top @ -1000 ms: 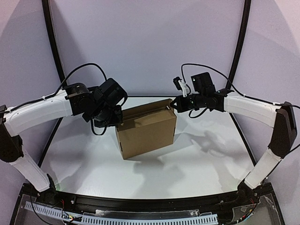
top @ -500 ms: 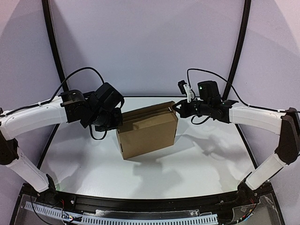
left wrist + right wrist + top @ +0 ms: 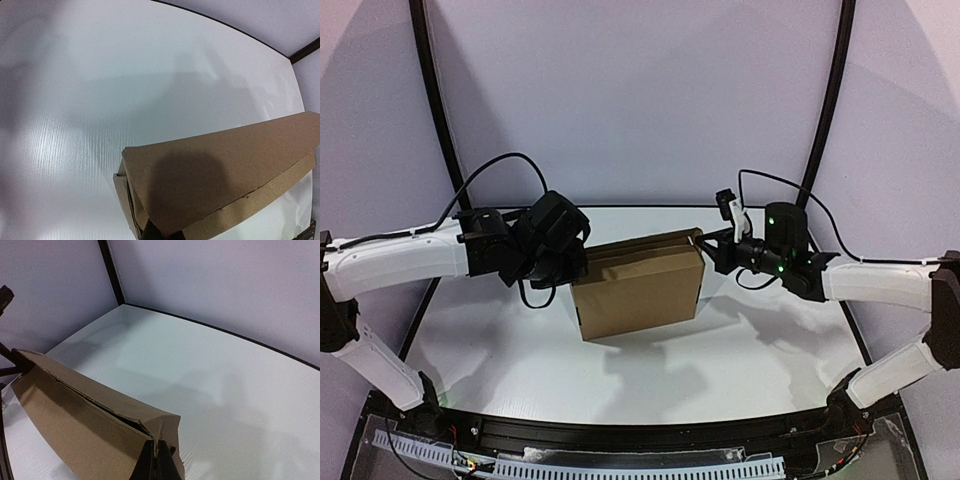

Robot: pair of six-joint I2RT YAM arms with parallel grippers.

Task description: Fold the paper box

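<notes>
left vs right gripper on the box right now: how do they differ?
Position: the left gripper is at the left end of the paper box; the right gripper is at its far right corner.
Visibility: the right gripper's closed fingertips show plainly in its wrist view against that corner; the left gripper's barely show at the bottom of its view.
Shared: both are shut and up against the box.

No text, label, brand, no. or sign legible in any view. The paper box [image 3: 638, 290] shows only plain brown cardboard on every visible face, w/o print or sticker, and the white surface [image 3: 740, 350] under it carries no markings.
</notes>
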